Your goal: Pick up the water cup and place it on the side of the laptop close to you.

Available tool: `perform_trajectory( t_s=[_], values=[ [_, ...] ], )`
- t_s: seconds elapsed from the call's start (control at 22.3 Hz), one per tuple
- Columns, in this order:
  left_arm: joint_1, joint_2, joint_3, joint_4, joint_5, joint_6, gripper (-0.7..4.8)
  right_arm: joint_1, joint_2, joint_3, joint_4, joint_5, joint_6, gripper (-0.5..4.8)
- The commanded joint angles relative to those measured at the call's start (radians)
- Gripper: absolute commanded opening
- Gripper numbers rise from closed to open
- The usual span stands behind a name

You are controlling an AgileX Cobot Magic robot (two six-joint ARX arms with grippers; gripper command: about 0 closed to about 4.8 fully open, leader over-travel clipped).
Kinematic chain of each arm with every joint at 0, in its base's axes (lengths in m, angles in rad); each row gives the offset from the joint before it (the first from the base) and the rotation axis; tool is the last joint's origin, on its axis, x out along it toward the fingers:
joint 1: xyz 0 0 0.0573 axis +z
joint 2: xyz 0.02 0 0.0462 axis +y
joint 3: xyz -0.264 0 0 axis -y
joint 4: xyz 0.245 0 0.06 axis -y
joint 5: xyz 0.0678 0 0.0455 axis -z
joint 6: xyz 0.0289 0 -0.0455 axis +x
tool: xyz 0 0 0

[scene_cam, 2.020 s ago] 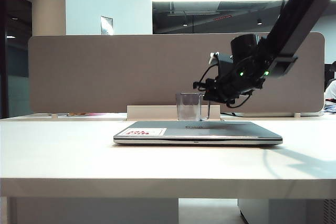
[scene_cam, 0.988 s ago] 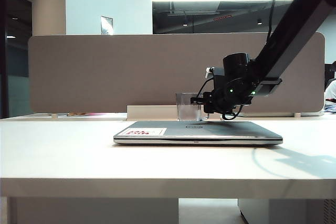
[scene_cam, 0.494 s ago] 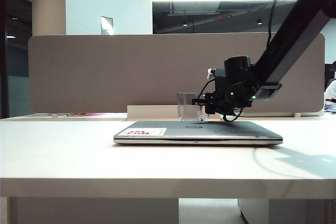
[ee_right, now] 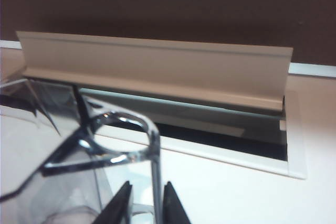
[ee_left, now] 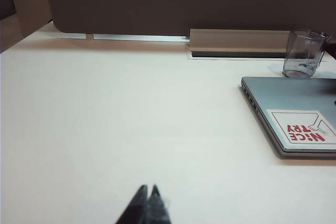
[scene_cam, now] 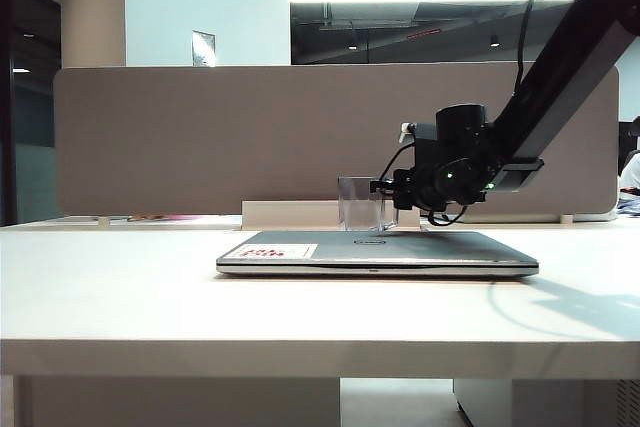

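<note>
The right gripper [ee_right: 143, 203] has its two dark fingers narrowly parted on either side of the angular handle of the water cup [ee_right: 68, 150], not yet pinching it. In the exterior view, the clear cup [scene_cam: 362, 205] sits behind the closed laptop [scene_cam: 377, 252], near its far edge, with the right gripper [scene_cam: 388, 190] against its right side. The right arm slopes down from the upper right, its wrist roughly level above the lid. A raised cable-slot flap [ee_right: 157, 69] lies just beyond the cup. Broad bare table [scene_cam: 120, 287] spreads in front of the laptop. The left gripper [ee_left: 148, 203] is held well above the table, well apart, fingertips pressed together.
</note>
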Motion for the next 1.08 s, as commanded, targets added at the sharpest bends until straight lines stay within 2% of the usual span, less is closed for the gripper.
perform_trajectory(
  t_s=[0.04,0.58,0.76,0.99,1.08],
  values=[
    [-0.001,0.001,0.001,0.014,-0.003,0.004,-0.04,-0.001,-0.006,0.004,0.019,-0.024,-0.004,0.95],
    [-0.001,0.001,0.002,0.014,-0.003,0.005,-0.03,-0.002,-0.002,0.004,0.051,-0.022,-0.034,0.93],
    [-0.001,0.001,0.002,0.014,-0.003,0.004,-0.04,-0.002,0.000,0.004,0.059,-0.021,-0.034,0.41],
    [-0.001,0.001,0.002,0.014,-0.003,0.004,-0.04,-0.002,0.000,0.004,0.058,-0.021,-0.034,0.41],
    [-0.001,0.001,0.001,0.014,-0.003,0.005,-0.03,-0.002,-0.001,0.004,0.021,-0.022,-0.033,0.64]
  ],
)
